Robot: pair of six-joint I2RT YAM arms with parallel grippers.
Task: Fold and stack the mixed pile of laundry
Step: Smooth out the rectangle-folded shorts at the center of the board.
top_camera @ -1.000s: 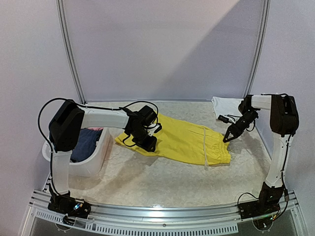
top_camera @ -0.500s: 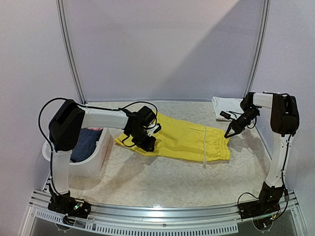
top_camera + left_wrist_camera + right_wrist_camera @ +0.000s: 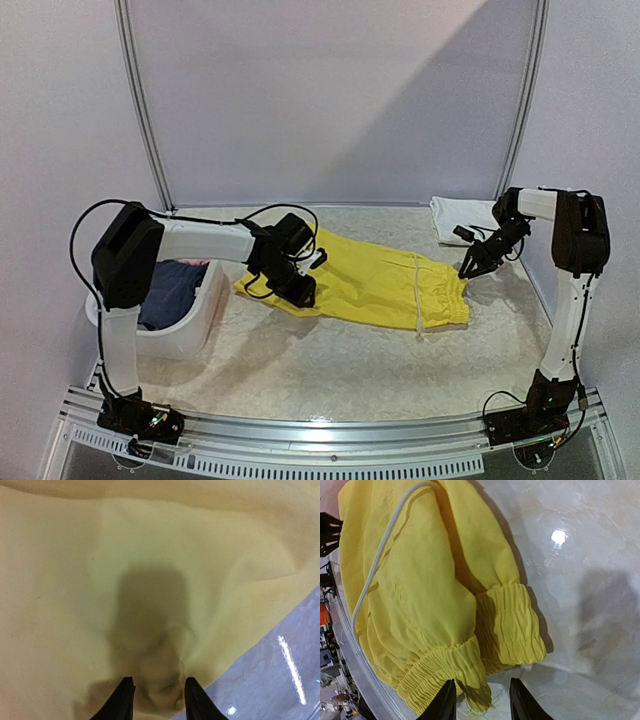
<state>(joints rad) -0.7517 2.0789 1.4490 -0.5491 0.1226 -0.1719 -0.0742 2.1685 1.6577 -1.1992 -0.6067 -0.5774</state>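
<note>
Where the yellow drawstring shorts (image 3: 370,285) lie spread across the middle of the table (image 3: 330,370), my left pincer (image 3: 300,292) sits low on their near-left edge, beside the white slotted basket (image 3: 200,322). From my left wrist, the fingers (image 3: 125,702) stand a little apart with a puckered fold of the yellow cloth (image 3: 150,555) bunched between them. The fabric draws in toward the gap, but I do not have it pinched; the fold itself sits at the bottom rim of the view.

My right pincer (image 3: 465,272) hangs at the opposite end, right at the far corner of the gathered waistband (image 3: 510,625). Its fingers (image 3: 446,702) are spread apart with a fold of the yellow waistband between them. Under them I see the waistband's ruffled edge and bare table, and I cannot tell whether the tips touch the cloth. The white drawstring (image 3: 384,545) runs in a loose line over the yellow fabric, well away from that pincer (image 3: 481,682).

A white T-shirt (image 3: 447,215) lies at the far right corner of the table, just behind my right arm. In the basket rest a dark navy piece (image 3: 170,295) and, at its far rim, a pink piece (image 3: 195,262).
</note>
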